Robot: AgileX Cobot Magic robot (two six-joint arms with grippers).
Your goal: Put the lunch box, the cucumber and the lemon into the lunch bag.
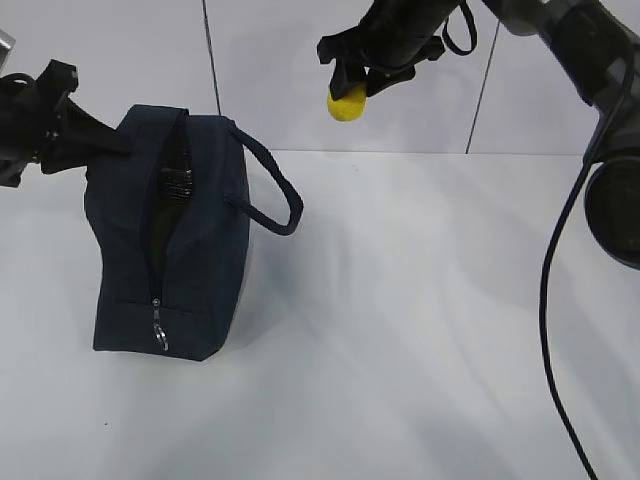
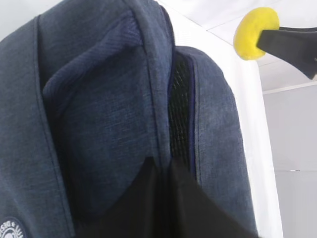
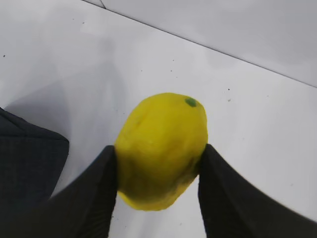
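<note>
Bag [image 1: 195,250]: dark navy, stands on the white table [image 1: 420,330] at the left of the exterior view, end panel toward the camera. Its zipper is open along the top and down the near end; the silver ring pull [image 1: 160,330] hangs low on that end. A dark mesh lining shows in the slit. One looped handle [image 1: 270,185] arcs out to the right, clear of the bag wall.

Bag, left wrist view [image 2: 114,114]: fills most of the picture; the open slit with black mesh runs up the middle.

Left gripper [image 1: 95,140]: at the bag's upper left edge, black fingers against the fabric. In its own view the dark fingers [image 2: 148,208] meet the bag at the foot of the slit. I cannot tell whether it pinches the fabric or only presses on it.

Right gripper [image 1: 355,88]: high in the air, above and right of the bag, well apart from it. Jaws closed partway around the lemon, one finger on each side.

Lemon [image 3: 161,148]: bright yellow, held between the two black fingers [image 3: 89,198], small green spot on its upper end. Off the table, nothing under it but bare white surface. Seen also in the exterior view [image 1: 345,104] and at the top right of the left wrist view [image 2: 255,32].

Cucumber, box: not seen in any view.
</note>
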